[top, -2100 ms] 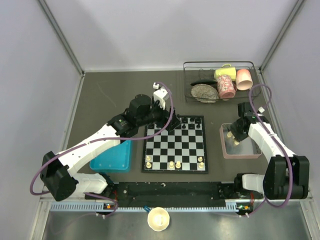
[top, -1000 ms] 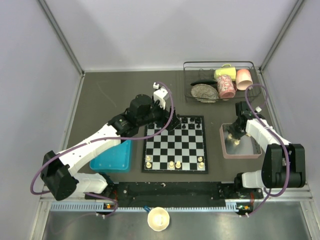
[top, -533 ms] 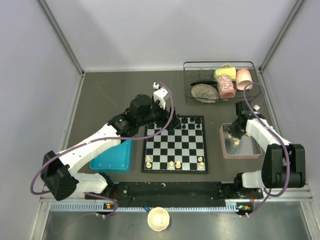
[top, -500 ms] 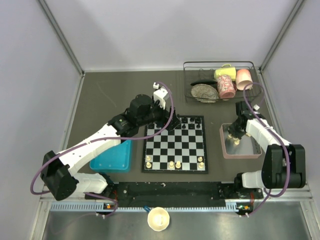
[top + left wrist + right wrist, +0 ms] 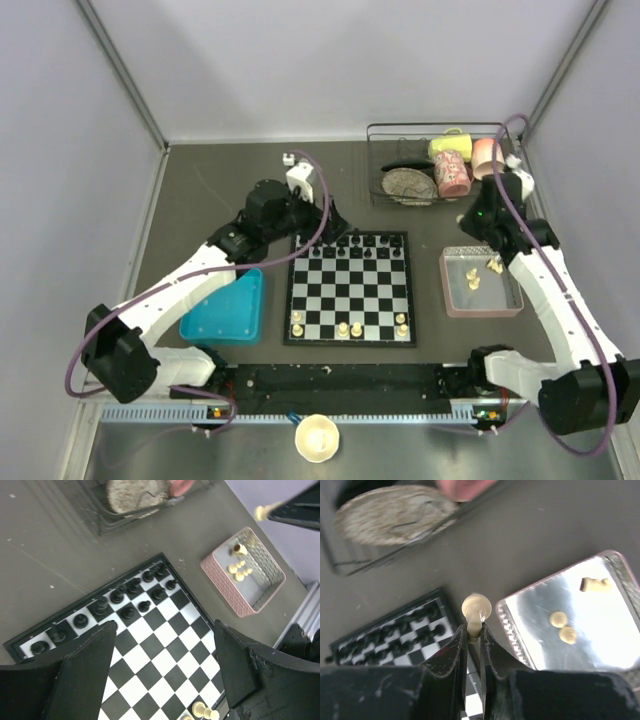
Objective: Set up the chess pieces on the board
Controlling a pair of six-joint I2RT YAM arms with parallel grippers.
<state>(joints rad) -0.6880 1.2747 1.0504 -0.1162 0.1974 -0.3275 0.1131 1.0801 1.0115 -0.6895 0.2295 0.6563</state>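
Right claw (image 5: 474,630) clamped on a cream pawn (image 5: 476,607) by its stem. It is held in the air over the table (image 5: 220,190), above the gap between the chessboard (image 5: 350,290) and the pinkish tray (image 5: 446,285). More cream pieces (image 5: 559,618) lie loose in that tray. Left claw (image 5: 164,630) apart, empty, hanging over the board's far left part, above the black pieces (image 5: 125,597). A few cream pieces (image 5: 343,328) stand on the near rows. Wire rack (image 5: 440,126) with mugs and a plate behind; blue tray (image 5: 225,318) left of the board.
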